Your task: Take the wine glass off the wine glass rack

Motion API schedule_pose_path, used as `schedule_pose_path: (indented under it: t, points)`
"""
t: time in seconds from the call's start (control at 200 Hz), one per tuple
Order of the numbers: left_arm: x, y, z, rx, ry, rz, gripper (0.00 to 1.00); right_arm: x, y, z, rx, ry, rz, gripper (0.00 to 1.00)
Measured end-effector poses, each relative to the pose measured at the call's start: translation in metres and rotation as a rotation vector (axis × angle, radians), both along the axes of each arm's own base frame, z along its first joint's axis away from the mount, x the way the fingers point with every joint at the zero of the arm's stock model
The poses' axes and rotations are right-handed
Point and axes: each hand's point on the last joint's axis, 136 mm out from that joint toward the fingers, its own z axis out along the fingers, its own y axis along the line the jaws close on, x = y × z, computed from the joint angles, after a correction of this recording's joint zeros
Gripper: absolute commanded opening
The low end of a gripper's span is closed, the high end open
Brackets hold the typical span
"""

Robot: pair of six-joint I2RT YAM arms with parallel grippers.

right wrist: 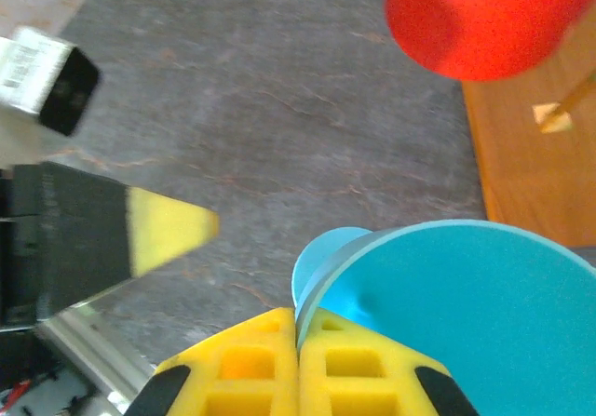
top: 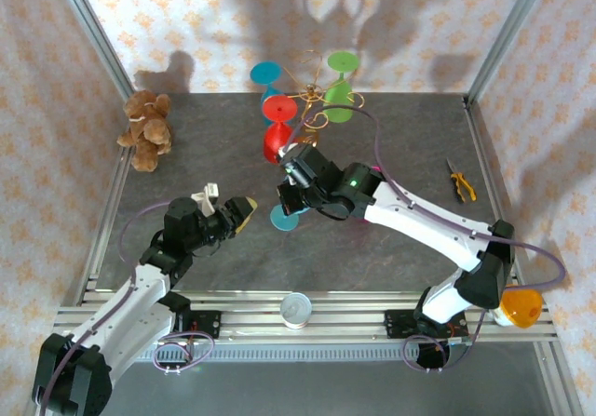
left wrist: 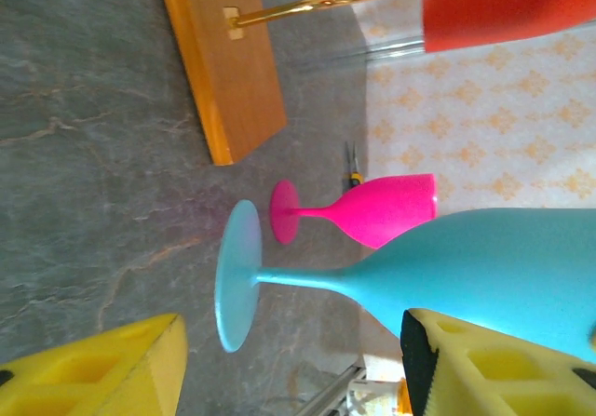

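Wine glass, matte teal with a slim stem and a round foot, was upright and clear of the wine glass rack, near the table's middle in front of the rack's wooden base. The right gripper had its yellow pads pressed together on the bowl's rim. The left gripper gaped wide beside the foot, holding nothing. A pink glass stood well to the right of the wine glass. Bare table lay open toward the teddy bear.
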Motion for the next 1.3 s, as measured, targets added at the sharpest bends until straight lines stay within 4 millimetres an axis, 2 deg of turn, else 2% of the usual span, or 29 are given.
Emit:
schedule_pose_path:
  t: [0.175, 0.35, 0.761, 1.051, 1.301]
  points:
    - [0.001, 0.005, 0.001, 0.056, 0.003, 0.014, 0.61, 0.003, -0.023, -0.028, -0.093, 0.003, -0.081, 0.0]
    - [0.001, 0.006, -0.001, 0.076, 0.007, 0.015, 0.61, 0.004, -0.042, -0.047, -0.163, -0.004, -0.139, 0.0]
    - [0.002, 0.008, -0.012, 0.092, 0.047, 0.023, 0.61, 0.01, -0.079, -0.069, -0.213, 0.011, -0.237, 0.0]
    - [0.004, 0.009, -0.017, 0.103, 0.064, 0.032, 0.61, 0.017, -0.087, -0.074, -0.218, 0.004, -0.268, 0.0]
    - [0.005, 0.01, -0.018, 0.105, 0.067, 0.034, 0.61, 0.018, -0.086, -0.075, -0.213, 0.003, -0.269, 0.0]
